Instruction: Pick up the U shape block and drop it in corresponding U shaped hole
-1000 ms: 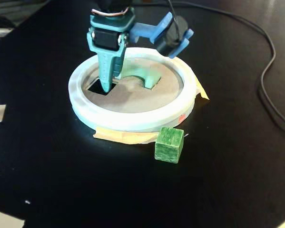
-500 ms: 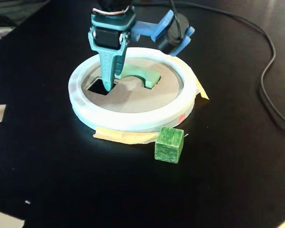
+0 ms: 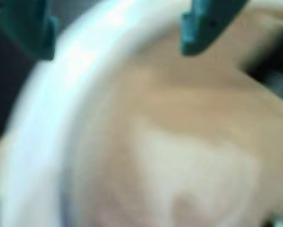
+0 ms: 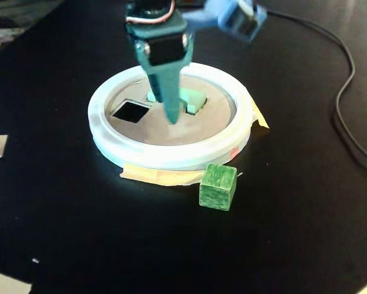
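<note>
Hovering over disc [image 4: 171, 131] — gripper [image 4: 171, 116], partly open

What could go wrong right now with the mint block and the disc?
The mint block shows only in part behind the hand, so it may be wedged rather than dropped through. The hand's tip hangs low over the tan disc and could scrape it or nudge the block. The wrist view is too blurred to confirm.

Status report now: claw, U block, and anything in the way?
Claw over the tan disc, holding nothing; partly open. U block partly hidden behind it, at its hole. Green cube outside the ring, not in the way.
</note>
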Robot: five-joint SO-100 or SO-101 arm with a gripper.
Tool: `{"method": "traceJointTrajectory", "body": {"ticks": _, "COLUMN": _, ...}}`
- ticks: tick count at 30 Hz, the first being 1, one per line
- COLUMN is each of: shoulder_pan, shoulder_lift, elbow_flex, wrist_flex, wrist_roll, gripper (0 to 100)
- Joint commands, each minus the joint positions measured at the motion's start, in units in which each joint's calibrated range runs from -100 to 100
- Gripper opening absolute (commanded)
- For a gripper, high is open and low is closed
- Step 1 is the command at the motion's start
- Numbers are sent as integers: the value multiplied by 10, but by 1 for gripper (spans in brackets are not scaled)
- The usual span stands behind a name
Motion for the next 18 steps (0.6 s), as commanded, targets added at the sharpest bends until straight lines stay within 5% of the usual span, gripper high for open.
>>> {"method": "traceJointTrajectory", "body": {"ticks": 1, "shoulder_pan": 64, "shoulder_lift": -157, "elbow_flex": -37, "wrist_flex": 1, "wrist_roll": 201, "gripper": 43}}
{"method": "traceJointTrajectory", "body": {"ticks": 6, "shoulder_pan": 137, "shoulder_lift": -250, "elbow_flex": -16, "wrist_flex": 1, "wrist_roll": 289, "gripper": 43}}
{"method": "traceJointTrajectory", "body": {"ticks": 14, "shoulder_pan": 330, "shoulder_lift": -565, "elbow_flex": 256, "wrist_flex": 1, "wrist_roll": 306, "gripper": 43}}
{"method": "traceJointTrajectory", "body": {"ticks": 18, "shoulder_pan": 345, "shoulder_lift": -717, "elbow_flex": 409, "wrist_flex": 1, "wrist_roll": 328, "gripper": 43}}
